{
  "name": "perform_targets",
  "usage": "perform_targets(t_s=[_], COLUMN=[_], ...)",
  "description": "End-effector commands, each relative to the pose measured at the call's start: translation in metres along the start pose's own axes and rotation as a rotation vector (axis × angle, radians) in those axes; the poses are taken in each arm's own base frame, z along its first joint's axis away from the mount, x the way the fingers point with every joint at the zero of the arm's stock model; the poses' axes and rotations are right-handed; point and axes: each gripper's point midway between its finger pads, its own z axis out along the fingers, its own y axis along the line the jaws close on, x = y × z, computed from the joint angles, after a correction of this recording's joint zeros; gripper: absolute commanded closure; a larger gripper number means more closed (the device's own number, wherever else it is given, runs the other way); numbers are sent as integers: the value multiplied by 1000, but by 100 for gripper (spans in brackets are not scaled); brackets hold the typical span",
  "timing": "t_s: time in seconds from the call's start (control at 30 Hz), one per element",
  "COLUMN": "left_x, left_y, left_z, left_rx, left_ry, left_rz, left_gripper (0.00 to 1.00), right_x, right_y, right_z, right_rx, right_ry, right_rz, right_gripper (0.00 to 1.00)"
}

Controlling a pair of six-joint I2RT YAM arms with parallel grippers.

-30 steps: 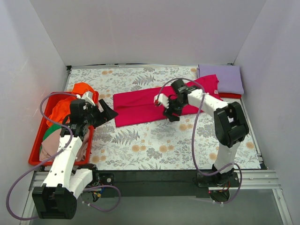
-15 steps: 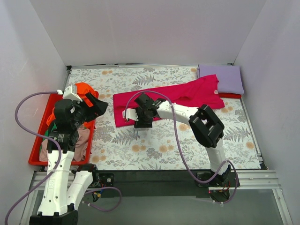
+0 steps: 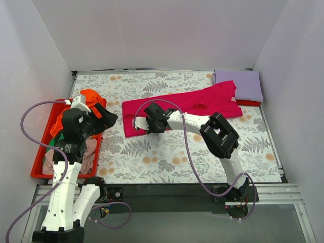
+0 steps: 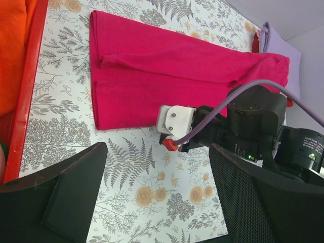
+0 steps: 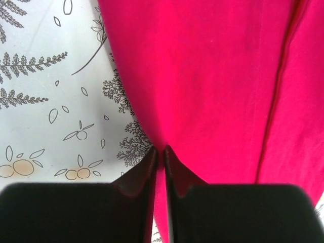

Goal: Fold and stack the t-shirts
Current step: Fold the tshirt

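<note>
A long crimson-red t-shirt (image 3: 192, 104) lies partly folded across the middle of the flowered table. My right gripper (image 3: 152, 125) is at its near-left edge. In the right wrist view that gripper (image 5: 160, 149) is shut, pinching the edge of the red cloth (image 5: 217, 76). My left gripper (image 3: 109, 117) hangs open over the table beside the tray, holding nothing. In its wrist view the left gripper (image 4: 158, 145) looks down on the red t-shirt (image 4: 167, 66) and the right arm. A folded lavender t-shirt (image 3: 238, 83) lies at the back right.
A red plastic tray (image 3: 38, 169) at the left holds an orange t-shirt (image 3: 86, 98), a green one (image 3: 59, 137) and a beige-pink one (image 3: 50, 159). White walls close in the table on three sides. A red strip (image 3: 248, 103) shows under the lavender t-shirt.
My right gripper moved left from the red t-shirt's middle to its near-left edge and shut on the cloth. My left arm drew back and rose beside the tray.
</note>
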Motion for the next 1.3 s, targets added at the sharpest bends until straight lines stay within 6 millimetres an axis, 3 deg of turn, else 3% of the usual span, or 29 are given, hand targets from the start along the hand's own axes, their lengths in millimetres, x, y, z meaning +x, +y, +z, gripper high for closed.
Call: perform_targets(t_s=[0.0, 0.2, 0.43, 0.57, 0.63, 0.7, 0.73, 0.77, 0.87, 0.97, 1.0, 1.07, 1.1, 1.13, 1.17, 1.2, 1.23, 1.27], left_x=[3, 5, 7, 10, 18, 20, 25, 27, 37, 47, 50, 58, 64, 64, 68, 86, 98, 94], left_y=[2, 3, -1, -9, -14, -17, -22, -22, -26, -28, -29, -35, -37, -57, -63, -60, -77, -92], left_z=[-3, -3, 0, 4, 8, 12, 14, 20, 36, 57, 63, 85, 95, 101, 111, 132, 138, 150], left_rx=[-5, -1, 25, 76, 116, 146, 179, 189, 234, 273, 276, 288, 282, 320, 316, 290, 327, 349], left_ry=[2, 3, 18, 37, 78, 97, 124, 144, 225, 311, 332, 393, 418, 429, 442, 512, 548, 552], left_rz=[6, 8, 11, 12, 7, 6, 5, 1, -19, -52, -63, -50, -42, 7, 33, 40, 89, 113], left_gripper=[20, 20, 20, 20, 20, 20, 20, 20, 20, 23, 24, 25, 25, 25, 26, 26, 28, 28], right_x=[6, -28, -49, -38, -39, -34, -36, -33, -34, -25, -13, 2, 22, 34, 47, 71, 87, 96], right_y=[15, 51, 142, 208, 229, 236, 234, 232, 210, 172, 143, 116, 86, 72, 60, 36, 28, 22], right_z=[8, -26, -69, -86, -97, -103, -109, -114, -134, -151, -157, -165, -174, -178, -183, -195, -198, -205], right_rx=[-38, -157, -350, -501, -541, -565, -554, -552, -489, -429, -369, -324, -244, -211, -177, -106, -74, -60], right_ry=[4, -156, -245, -253, -271, -265, -275, -261, -289, -336, -350, -373, -382, -381, -380, -393, -394, -429], right_rz=[29, -6, -127, -200, -247, -257, -278, -286, -306, -220, -142, -42, 50, 109, 167, 281, 348, 403], right_gripper=[89, 99, 99, 99, 98, 84, 75, 55, 27, 21, 21, 20, 19, 19, 17, 17, 16, 15])
